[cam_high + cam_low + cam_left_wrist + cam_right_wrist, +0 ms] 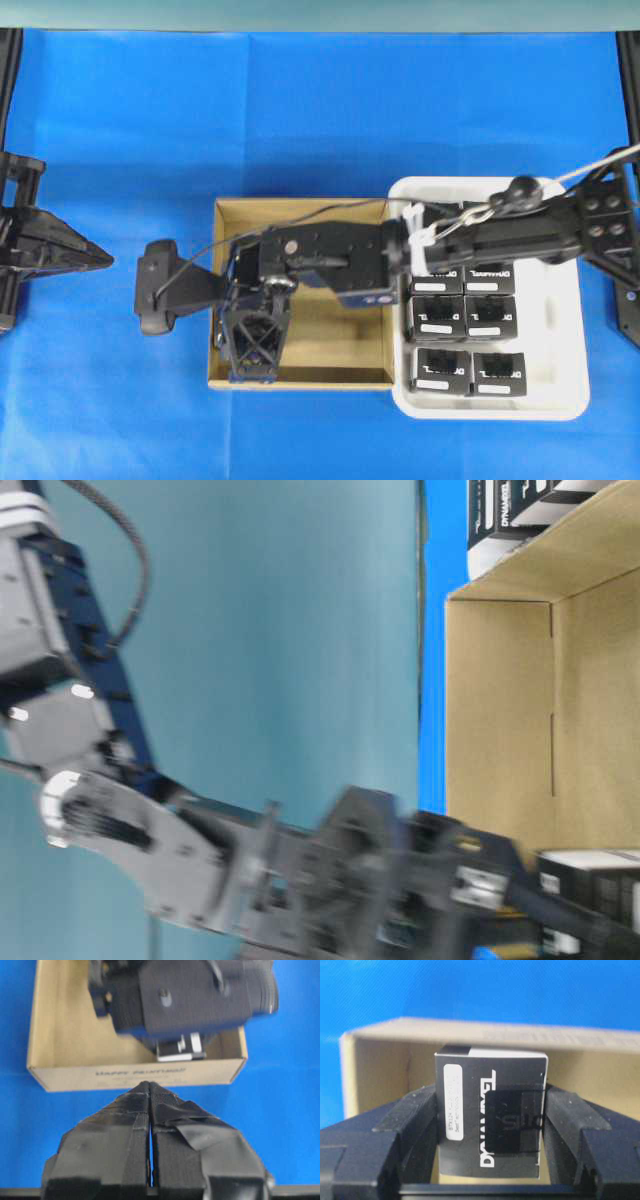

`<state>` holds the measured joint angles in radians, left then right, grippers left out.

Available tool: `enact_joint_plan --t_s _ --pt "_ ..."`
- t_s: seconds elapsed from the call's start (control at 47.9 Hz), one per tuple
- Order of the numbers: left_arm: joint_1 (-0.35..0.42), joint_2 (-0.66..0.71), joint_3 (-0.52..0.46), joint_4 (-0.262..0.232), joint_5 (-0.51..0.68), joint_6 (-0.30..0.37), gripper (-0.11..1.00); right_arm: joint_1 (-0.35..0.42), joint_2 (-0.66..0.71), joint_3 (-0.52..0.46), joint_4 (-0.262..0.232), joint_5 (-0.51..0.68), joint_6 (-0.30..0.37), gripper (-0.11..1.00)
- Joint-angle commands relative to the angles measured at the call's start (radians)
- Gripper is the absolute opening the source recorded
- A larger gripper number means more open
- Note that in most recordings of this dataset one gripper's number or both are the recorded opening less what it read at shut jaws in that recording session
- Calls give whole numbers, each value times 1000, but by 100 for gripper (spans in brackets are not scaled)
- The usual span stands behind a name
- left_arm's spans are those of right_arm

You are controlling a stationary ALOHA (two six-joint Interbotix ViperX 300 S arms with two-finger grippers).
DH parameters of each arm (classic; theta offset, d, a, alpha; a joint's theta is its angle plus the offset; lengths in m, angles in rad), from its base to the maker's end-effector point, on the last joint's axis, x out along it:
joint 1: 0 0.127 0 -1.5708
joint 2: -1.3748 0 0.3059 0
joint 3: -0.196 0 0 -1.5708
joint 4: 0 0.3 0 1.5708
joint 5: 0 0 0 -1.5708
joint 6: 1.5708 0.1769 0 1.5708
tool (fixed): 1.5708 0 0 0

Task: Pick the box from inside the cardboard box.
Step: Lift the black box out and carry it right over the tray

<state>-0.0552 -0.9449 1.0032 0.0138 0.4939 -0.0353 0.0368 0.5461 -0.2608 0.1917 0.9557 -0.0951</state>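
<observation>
The cardboard box [330, 355] lies mid-table, brown with low walls. My right arm reaches across from the right into it, and my right gripper [255, 345] points down over the box's front left part. In the right wrist view the right gripper [491, 1095] is shut on a black box [490, 1120] with white lettering and a white label, both fingers [415, 1125] against its sides. The cardboard wall [600, 1045] stands behind it. The arm hides this box from overhead. My left gripper [100, 258] is shut and empty at the far left, its tip [150, 1087] facing the cardboard box [65, 1077].
A white plastic tray [560, 400] touches the cardboard box's right side and holds several identical black cartons [492, 316]. Blue cloth [300, 120] covers the table. Black frame posts stand at the left and right edges.
</observation>
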Motion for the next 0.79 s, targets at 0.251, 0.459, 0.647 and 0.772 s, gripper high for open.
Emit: enact_joint_plan --t_s 0.251,0.459,0.647,0.772 --pt "0 3 -17 3 -6 -2 -4 -66 -276 86 37 181 -8 62" --pt "0 6 -17 3 -6 -2 -4 -110 -517 258 37 218 6 62" --pt "0 0 -20 3 -6 -3 -4 -153 -693 468 35 233 17 62" --pt "0 0 -20 2 -6 -5 -4 -169 -770 584 23 233 5 62"
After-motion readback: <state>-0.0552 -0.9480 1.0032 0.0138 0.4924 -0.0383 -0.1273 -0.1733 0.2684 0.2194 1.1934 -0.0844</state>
